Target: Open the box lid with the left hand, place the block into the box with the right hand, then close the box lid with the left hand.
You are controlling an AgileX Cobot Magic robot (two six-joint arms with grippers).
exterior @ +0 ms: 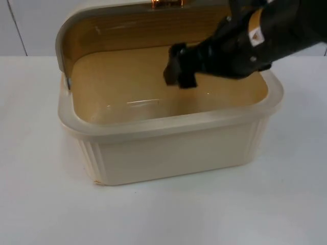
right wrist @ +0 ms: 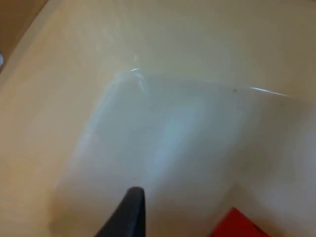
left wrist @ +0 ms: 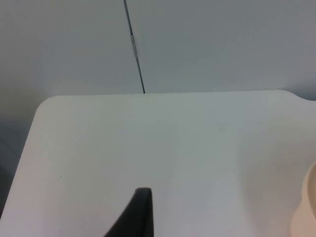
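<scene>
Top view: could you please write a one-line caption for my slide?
Right gripper reaches into the open cream box, its lid raised behind, on a white table.

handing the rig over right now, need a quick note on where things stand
Right gripper: reaching into the open box; whether its fingers are open cannot be made out.
Left gripper: waiting off to the side over the white table, with the box's rim beside it.
Lid: raised, standing behind the box.
Red block: seen in the right wrist view, close to the gripper inside the box; held or released cannot be told.
Done: lid opened.
Left: confirm the block is released, withdraw the right arm, close the lid with the left gripper.
</scene>
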